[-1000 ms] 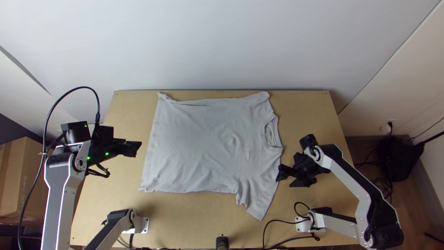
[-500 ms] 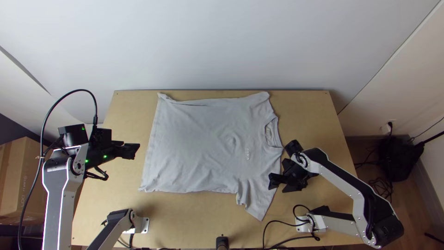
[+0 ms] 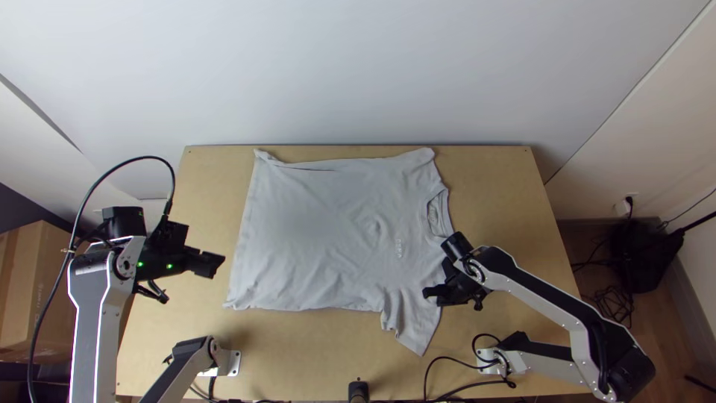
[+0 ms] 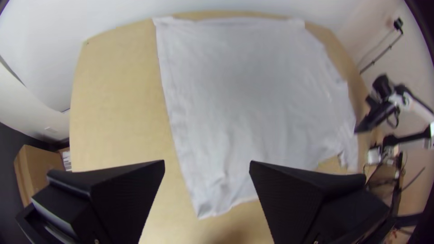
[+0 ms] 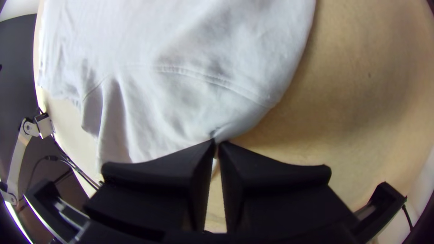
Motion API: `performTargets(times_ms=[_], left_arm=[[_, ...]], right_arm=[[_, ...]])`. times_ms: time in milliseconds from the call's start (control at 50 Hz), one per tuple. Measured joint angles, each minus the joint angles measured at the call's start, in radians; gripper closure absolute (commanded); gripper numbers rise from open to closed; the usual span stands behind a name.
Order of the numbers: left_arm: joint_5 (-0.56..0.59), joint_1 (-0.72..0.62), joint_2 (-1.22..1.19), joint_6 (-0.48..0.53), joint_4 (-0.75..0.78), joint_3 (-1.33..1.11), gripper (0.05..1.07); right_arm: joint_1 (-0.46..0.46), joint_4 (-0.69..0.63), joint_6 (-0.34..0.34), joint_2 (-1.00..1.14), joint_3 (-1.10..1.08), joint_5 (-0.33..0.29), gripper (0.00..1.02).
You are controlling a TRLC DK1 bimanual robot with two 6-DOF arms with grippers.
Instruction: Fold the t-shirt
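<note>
1. The light wooden table (image 3: 503, 190) is the biggest thing here, with a pale wall (image 3: 358, 71) behind its far edge.
2. The grey t-shirt (image 3: 321, 224) lies spread over the middle of the table, lightly wrinkled. Its hem runs along the left side, its neck faces right, and a narrow crease crosses the cloth near the far hem corner.
3. The right arm (image 3: 541, 287) reaches over the table's right side to the shirt, while the left arm (image 3: 97, 321) stands at the left side.
4. A cardboard box (image 3: 22, 291) sits beyond the table's left edge.
5. The left gripper (image 3: 218, 264) is just beside the shirt's hem, above bare table. Its fingers are wide apart with nothing between them.
6. The right gripper (image 3: 428, 293) is at the near sleeve (image 3: 415, 328). In its wrist view the fingertips are together, clamped on the sleeve's outer edge, just past the seam (image 5: 212, 80).
7. The ribbed collar (image 3: 446, 213) lies farther from the near edge than that grip.
8. Smallest is a pale print (image 3: 398, 248) on the chest.
</note>
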Motion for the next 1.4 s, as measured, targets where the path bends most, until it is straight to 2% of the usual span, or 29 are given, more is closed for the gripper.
performTargets(times_ms=[100, 200, 420, 600, 700, 860, 980, 1020, 1160, 1320, 1400], left_arm=[[-0.105, 0.026, -0.002, 0.171, -0.068, -0.053, 0.17], [-0.200, 0.031, 0.008, 0.283, -0.090, -0.130, 0.17], [-0.230, 0.039, 0.030, 0.453, -0.134, -0.232, 0.17], [-0.240, -0.022, 0.032, 0.484, -0.078, -0.330, 0.17], [-0.240, -0.073, 0.034, 0.484, 0.011, -0.370, 0.18], [-0.243, -0.100, 0.096, 0.480, 0.111, -0.432, 0.26], [-0.244, -0.101, 0.177, 0.469, 0.160, -0.441, 0.26], [-0.244, -0.101, 0.194, 0.465, 0.173, -0.440, 0.39], [-0.226, -0.109, 0.224, 0.459, 0.209, -0.440, 1.05], [-0.182, -0.124, 0.224, 0.478, 0.220, -0.440, 1.04], [-0.166, -0.105, 0.224, 0.476, 0.216, -0.429, 1.04]], right_arm=[[0.000, 0.000, 0.000, -0.038, -0.002, 0.003, 1.00], [-0.001, -0.005, 0.001, -0.083, -0.001, 0.002, 1.00], [-0.001, -0.035, 0.019, -0.117, 0.005, 0.002, 1.00], [-0.001, -0.052, 0.023, -0.137, 0.008, 0.003, 1.00], [-0.001, -0.058, 0.032, -0.145, 0.008, 0.003, 1.00], [-0.001, -0.060, 0.046, -0.158, 0.010, 0.003, 1.00], [-0.002, -0.072, 0.047, -0.175, 0.023, 0.003, 1.00], [-0.003, -0.077, 0.049, -0.182, 0.027, 0.002, 1.00], [-0.010, -0.095, 0.053, -0.203, 0.035, 0.003, 1.00], [-0.069, -0.105, 0.054, -0.227, 0.061, 0.002, 0.99], [-0.128, -0.107, 0.053, -0.244, 0.074, 0.002, 0.88]])
